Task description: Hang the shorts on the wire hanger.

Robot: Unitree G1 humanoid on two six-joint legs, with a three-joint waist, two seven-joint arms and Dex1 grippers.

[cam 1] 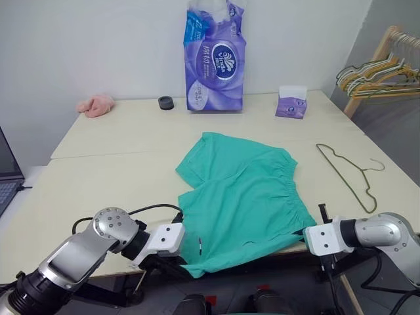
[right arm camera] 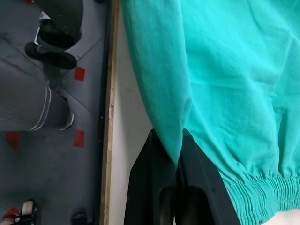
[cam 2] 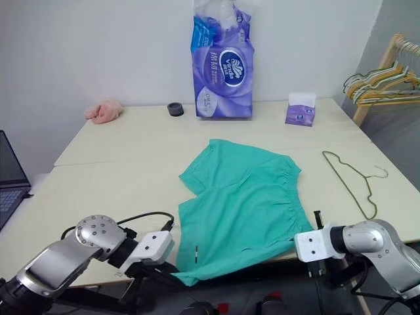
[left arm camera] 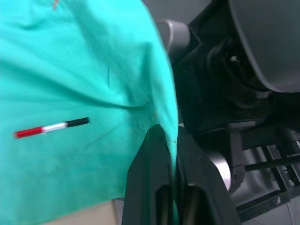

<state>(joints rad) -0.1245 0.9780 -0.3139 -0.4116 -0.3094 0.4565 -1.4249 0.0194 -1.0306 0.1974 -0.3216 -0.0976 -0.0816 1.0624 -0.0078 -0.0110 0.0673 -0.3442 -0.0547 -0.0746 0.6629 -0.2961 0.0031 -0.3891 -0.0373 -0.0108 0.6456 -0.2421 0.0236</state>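
The teal-green shorts lie flat on the pale table, and their near edge droops over the table's front edge. My left gripper is shut on the hem at the near left corner, close to a small red, white and black mark. My right gripper is shut on the fabric at the near right corner, just beside the gathered waistband. The thin wire hanger lies flat on the table to the right of the shorts, apart from them.
A tall purple tissue pack, a small purple tissue box, a black ring and a pink cloth stand along the table's far side. A wooden rack of hangers stands at the far right. A laptop sits at the left edge.
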